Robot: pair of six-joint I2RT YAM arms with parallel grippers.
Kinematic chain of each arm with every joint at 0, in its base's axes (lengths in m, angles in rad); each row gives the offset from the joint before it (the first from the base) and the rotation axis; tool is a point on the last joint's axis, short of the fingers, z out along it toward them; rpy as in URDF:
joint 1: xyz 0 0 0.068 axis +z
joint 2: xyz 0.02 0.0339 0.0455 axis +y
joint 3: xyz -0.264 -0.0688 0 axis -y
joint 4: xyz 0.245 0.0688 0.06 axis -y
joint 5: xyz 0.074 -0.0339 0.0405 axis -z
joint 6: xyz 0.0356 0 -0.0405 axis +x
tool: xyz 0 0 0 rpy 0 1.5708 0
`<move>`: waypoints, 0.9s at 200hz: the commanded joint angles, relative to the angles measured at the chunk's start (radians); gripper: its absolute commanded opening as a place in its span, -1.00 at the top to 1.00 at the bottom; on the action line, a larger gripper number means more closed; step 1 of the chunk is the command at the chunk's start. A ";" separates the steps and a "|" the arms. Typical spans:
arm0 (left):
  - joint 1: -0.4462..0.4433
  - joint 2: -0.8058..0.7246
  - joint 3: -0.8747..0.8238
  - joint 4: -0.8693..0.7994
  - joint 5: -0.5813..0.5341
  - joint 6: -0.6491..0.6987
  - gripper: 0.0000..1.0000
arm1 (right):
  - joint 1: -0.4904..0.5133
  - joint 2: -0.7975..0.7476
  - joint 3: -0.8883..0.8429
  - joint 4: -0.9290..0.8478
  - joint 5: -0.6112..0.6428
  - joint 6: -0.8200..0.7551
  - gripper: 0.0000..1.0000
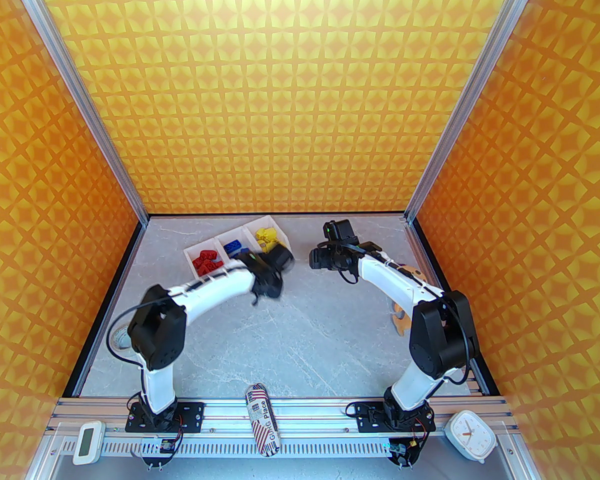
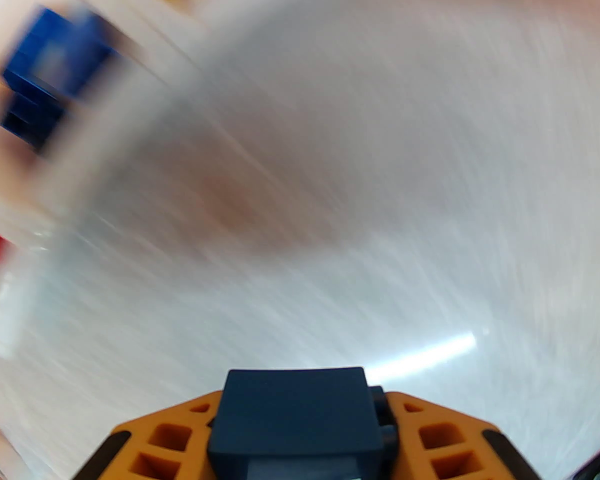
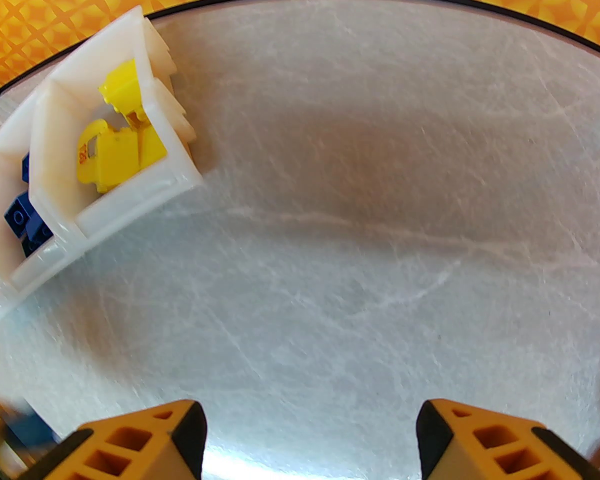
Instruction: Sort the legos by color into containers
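1. White plastic containers (image 3: 125, 205) sit far-left on the grey marbled desk (image 3: 380, 218): red legos (image 1: 205, 261), blue and yellow, each colour in its own bin.
2. Left jaws pinch one chunky dark-blue brick (image 2: 295, 418) near the containers; I judge it among the last.
3. Right jaws gape wide, nothing between.

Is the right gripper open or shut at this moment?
Open. The right gripper has its fingers far apart, with bare table between them and nothing held.
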 commanded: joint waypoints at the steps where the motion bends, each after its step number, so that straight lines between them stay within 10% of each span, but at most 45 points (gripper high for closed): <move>1: 0.084 0.053 0.090 -0.010 -0.027 0.085 0.20 | -0.002 -0.051 -0.044 0.028 0.007 0.021 -0.48; 70: 0.278 0.290 0.424 -0.050 0.001 0.122 0.18 | -0.002 -0.111 -0.156 0.038 -0.013 0.025 -0.47; 108: 0.324 0.355 0.528 -0.059 0.049 0.141 -0.51 | -0.002 -0.137 -0.197 0.043 -0.008 0.023 -0.49; 180: 0.324 0.011 0.255 0.040 0.024 0.160 -0.98 | -0.002 -0.208 -0.235 0.050 0.043 -0.008 -0.79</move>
